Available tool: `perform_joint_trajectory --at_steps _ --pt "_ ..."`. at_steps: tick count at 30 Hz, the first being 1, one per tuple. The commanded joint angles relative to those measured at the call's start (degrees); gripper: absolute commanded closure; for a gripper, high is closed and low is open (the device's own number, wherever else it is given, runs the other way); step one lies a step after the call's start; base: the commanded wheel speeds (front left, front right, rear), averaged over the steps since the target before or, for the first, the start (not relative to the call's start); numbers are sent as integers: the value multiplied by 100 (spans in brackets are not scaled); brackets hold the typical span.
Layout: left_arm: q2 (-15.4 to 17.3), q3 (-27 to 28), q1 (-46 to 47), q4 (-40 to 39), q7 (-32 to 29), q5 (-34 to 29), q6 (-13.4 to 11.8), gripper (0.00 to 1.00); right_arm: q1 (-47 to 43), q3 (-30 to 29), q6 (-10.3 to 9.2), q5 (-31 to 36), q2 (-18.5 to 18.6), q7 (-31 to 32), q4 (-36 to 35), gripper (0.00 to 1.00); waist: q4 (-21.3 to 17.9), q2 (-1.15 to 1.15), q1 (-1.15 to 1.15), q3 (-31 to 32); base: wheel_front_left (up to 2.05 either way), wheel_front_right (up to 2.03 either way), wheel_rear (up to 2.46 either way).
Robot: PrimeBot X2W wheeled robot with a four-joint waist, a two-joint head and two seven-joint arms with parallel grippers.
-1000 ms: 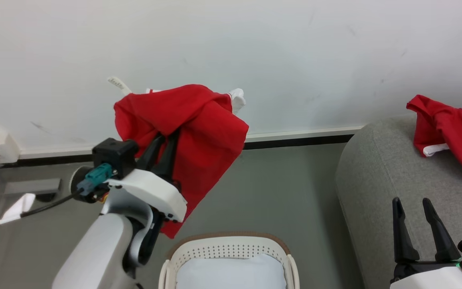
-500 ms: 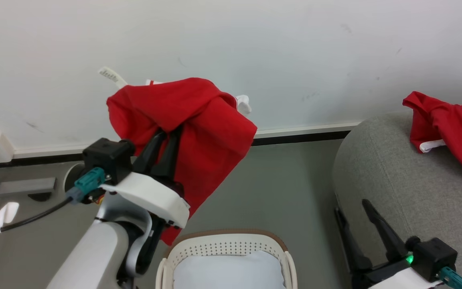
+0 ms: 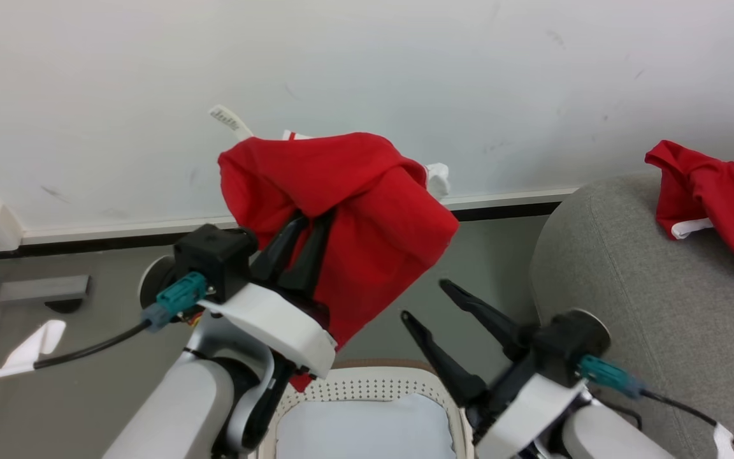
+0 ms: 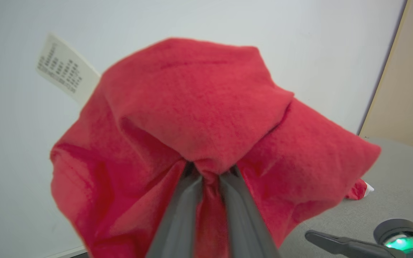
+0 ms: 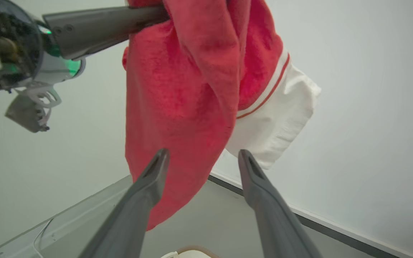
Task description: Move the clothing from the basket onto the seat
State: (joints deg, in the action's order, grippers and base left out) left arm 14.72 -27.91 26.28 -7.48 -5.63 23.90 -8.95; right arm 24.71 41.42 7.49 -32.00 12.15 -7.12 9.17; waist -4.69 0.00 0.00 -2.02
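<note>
One garment (image 3: 367, 204) hangs gripped in our left tool (image 4: 212, 167); our open right tool (image 3: 424, 298) has risen, probably to take it.

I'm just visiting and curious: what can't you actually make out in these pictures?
Basket: head view's bottom edge cuts it off, so most of its inside is unseen.
Garment on the seat: cropped by head view's right edge.
Label on the held garment: print too blurred, left wrist view.
</note>
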Motion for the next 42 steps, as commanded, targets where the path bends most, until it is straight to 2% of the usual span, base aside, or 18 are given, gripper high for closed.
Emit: perform_joint_trajectory --at_steps 1,6,14,19,23,24,25,31,33,34,35,36,42 --pt "-11 -8 52 -39 -13 -44 8 100 260 130 0 -35 -26 -51 143 0 -5 0 0 0 0 0 0" --pt "-70 -139 94 -85 -35 -50 47 100 988 626 0 -119 -279 -202 837 0 28 0 0 -40 0 0 0" --pt "-209 -306 147 -144 -84 36 91 100 1651 1214 0 -259 -566 -452 1697 0 110 0 0 -32 0 0 0" --pt "-222 -343 121 -109 -119 69 73 100 1845 1057 0 -222 -694 -729 2107 0 157 0 0 2 0 0 0" --pt "-193 -340 73 -102 -128 92 55 100 1861 1066 0 -229 -740 -771 2180 0 133 0 0 1 0 0 0" --pt "-193 -347 62 -107 -128 91 49 100 1867 1079 0 -258 -747 -784 2184 61 126 0 0 -5 0 0 0" --pt "-190 -350 62 -110 -132 89 46 100 1867 1110 0 -316 -757 -794 2151 100 118 0 0 -13 0 0 0" --pt "-155 -302 53 -31 -105 48 -32 99 1917 1188 0 -612 -705 -811 1942 100 61 0 0 -54 0 0 0" --pt "-135 -291 44 13 -90 30 -51 70 1933 1163 0 -684 -664 -815 1889 100 49 0 0 -62 0 0 0" --pt "-123 -287 37 37 -83 11 -64 52 1938 1130 0 -701 -638 -816 1858 100 44 0 0 -66 0 0 0" --pt "-103 -295 24 70 -83 -17 -76 13 1929 1082 0 -720 -608 -817 1824 100 40 0 0 -67 0 0 0" --pt "-76 -315 15 99 -82 -45 -77 0 1900 1028 0 -742 -579 -818 1786 100 37 0 0 -67 0 0 0" --pt "-14 -445 -99 198 -39 -105 -41 0 1753 572 0 -679 -346 -819 1683 100 12 0 0 -80 0 0 0"
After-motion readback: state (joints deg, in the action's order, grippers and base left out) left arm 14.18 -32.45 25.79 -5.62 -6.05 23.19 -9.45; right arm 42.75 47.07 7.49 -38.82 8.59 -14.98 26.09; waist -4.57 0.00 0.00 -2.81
